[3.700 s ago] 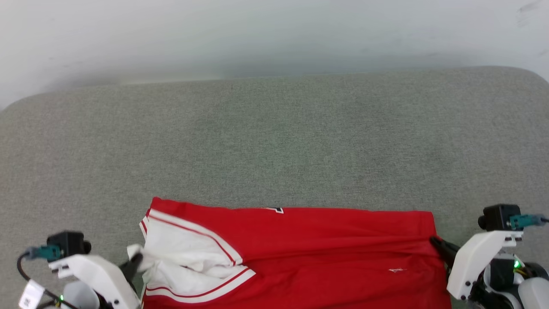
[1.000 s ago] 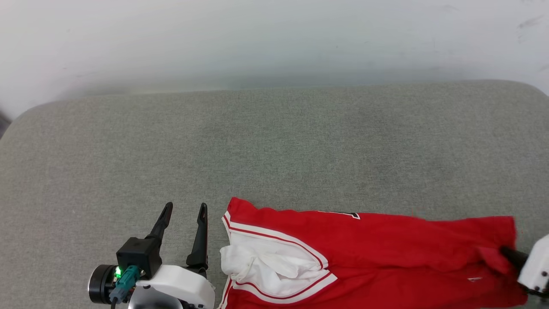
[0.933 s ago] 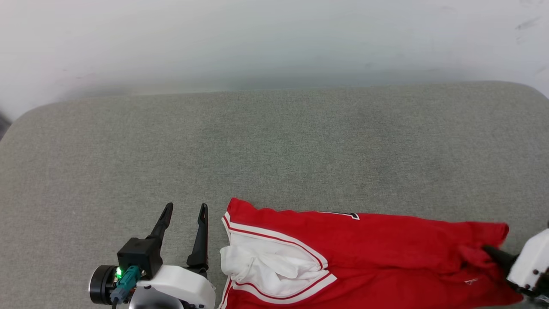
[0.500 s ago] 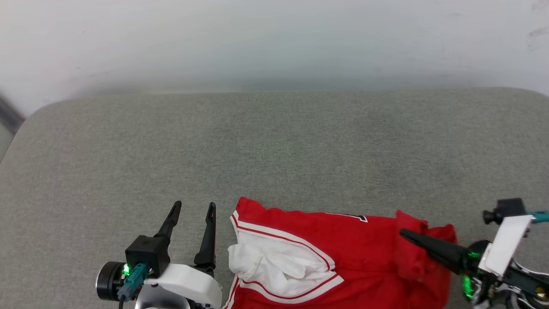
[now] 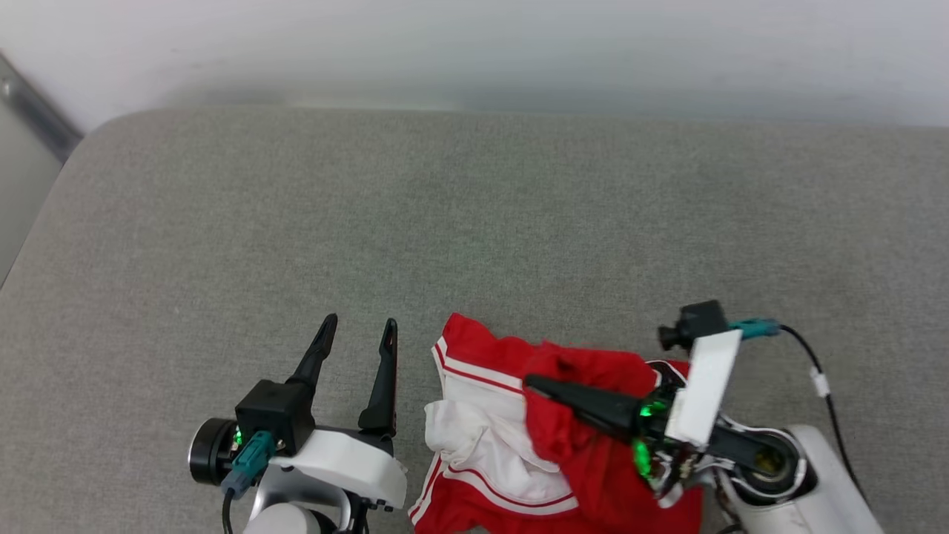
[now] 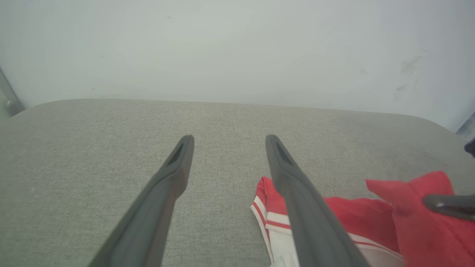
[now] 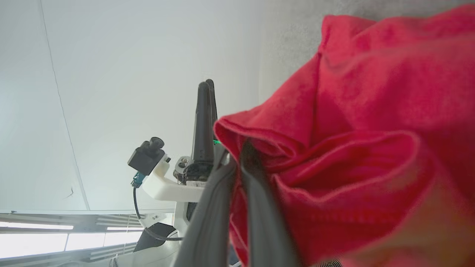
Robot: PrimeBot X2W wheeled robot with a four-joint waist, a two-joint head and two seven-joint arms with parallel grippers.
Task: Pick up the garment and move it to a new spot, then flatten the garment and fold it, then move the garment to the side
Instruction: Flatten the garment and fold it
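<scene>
While the right gripper [image 5: 530, 383] pinches a red fold of the garment [image 5: 571, 456], the left gripper [image 5: 360, 321] stands spread and empty just beside it, over the grey cushion [image 5: 474, 222].

Grey fabric surface [image 5: 474, 208], rounded far corner; plain white wall [image 5: 474, 44] behind, faintly scuffed.

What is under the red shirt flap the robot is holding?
Part of the white cloth with striped trim peeks out below the red flap pinched in the right gripper. The rest under it is covered.
</scene>
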